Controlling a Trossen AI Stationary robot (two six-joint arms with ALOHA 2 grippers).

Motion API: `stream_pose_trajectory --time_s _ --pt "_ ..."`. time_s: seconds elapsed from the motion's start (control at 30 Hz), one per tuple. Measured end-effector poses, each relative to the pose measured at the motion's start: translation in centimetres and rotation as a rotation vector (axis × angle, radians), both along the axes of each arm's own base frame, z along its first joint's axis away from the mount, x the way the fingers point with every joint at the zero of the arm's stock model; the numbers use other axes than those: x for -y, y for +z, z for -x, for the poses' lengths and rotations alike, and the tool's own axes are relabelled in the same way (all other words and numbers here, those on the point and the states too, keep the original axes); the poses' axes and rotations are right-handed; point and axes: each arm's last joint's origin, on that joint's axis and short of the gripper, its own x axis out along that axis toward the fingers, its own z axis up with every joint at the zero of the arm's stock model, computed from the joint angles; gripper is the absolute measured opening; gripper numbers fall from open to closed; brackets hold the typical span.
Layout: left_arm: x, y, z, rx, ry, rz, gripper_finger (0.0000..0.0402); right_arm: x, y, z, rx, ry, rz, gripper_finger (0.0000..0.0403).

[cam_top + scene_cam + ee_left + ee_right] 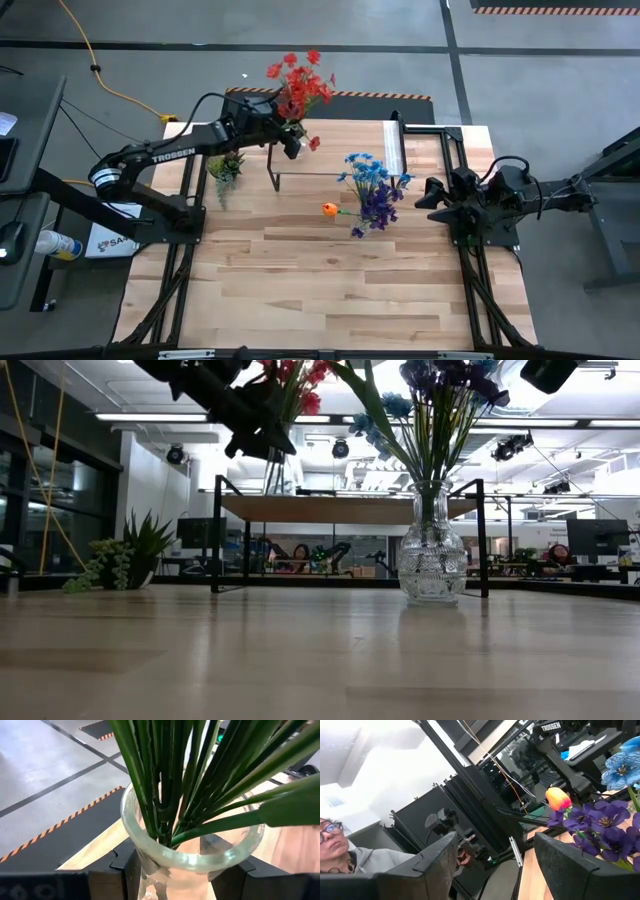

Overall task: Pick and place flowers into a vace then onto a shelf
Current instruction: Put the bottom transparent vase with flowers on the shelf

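Note:
My left gripper is shut on a clear glass vase full of red flowers, over the left end of the shelf, a light-wood board on black legs at the table's far side. The left wrist view shows the vase's rim and green stems. A second glass vase with blue, purple and orange flowers stands on its base on the table in front of the shelf. My right gripper waits open at the table's right, to the right of that vase. My left gripper pinches the vase's neck just under the rim between its two fingers, one on each side. The fingers come from the table's left, slanting a little down. The vase stays upright; whether its base rests on the shelf I cannot tell.
A small green spiky plant sits at the table's far left, beside the shelf's left legs. The shelf has a pale strip near its right end. Bare wood lies toward the near edge. A person shows beyond the table.

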Motion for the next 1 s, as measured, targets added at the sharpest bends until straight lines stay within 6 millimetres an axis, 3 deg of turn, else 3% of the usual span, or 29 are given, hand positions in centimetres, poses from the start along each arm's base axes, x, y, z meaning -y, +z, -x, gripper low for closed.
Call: stream_pose_trajectory --time_s 1.0 --pt "0.55 -0.65 -0.69 -0.028 0.020 0.021 0.0229 -0.03 0.00 0.01 -0.002 0.010 -0.006 0.0252"
